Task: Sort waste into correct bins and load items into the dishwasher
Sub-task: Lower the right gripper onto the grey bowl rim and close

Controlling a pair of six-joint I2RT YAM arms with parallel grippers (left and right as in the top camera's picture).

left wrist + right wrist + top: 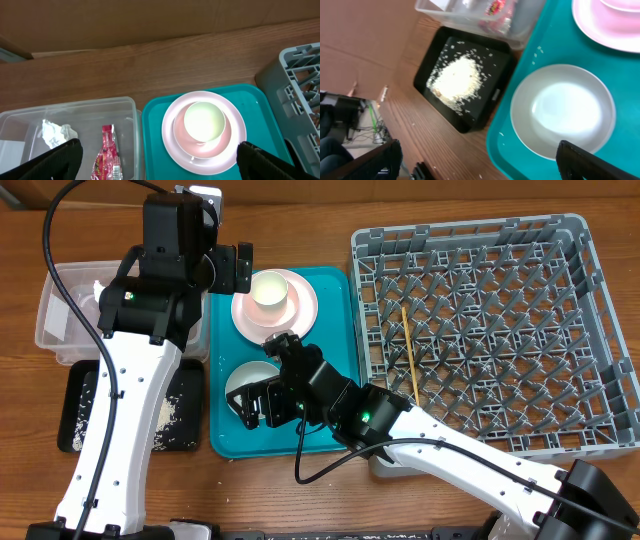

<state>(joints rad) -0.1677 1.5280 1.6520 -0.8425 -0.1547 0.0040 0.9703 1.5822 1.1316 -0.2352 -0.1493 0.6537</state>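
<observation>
We start with the grey dish rack, which fills the right side of the table and holds only one wooden chopstick, lying across its pegs. Beside it sits the teal tray carrying the dishes not yet loaded. To the left are the clear tub and, nearer us, the black tray.

On the teal tray's far half lies the pink plate with a pink bowl on it and a small white cup standing in the bowl. The left gripper hovers above them, fingers spread wide and empty. We judge the plate stiff, smooth and likely slippery. The cup should come off first, pinched across its wall, then the pink bowl, then the plate by its raised rim.

The white bowl sits upright and empty on the tray's near half. The right gripper hangs over it, fingers parted, grasping nothing. We expect the bowl to be hard, light and breakable, and we would take it at the rim, one finger inside and one outside.

The waste looks sorted: the red wrapper and the tissue wad lie in the tub, both soft and nearly weightless. The rice is heaped in the black tray, a few grains scattered around the heap.
</observation>
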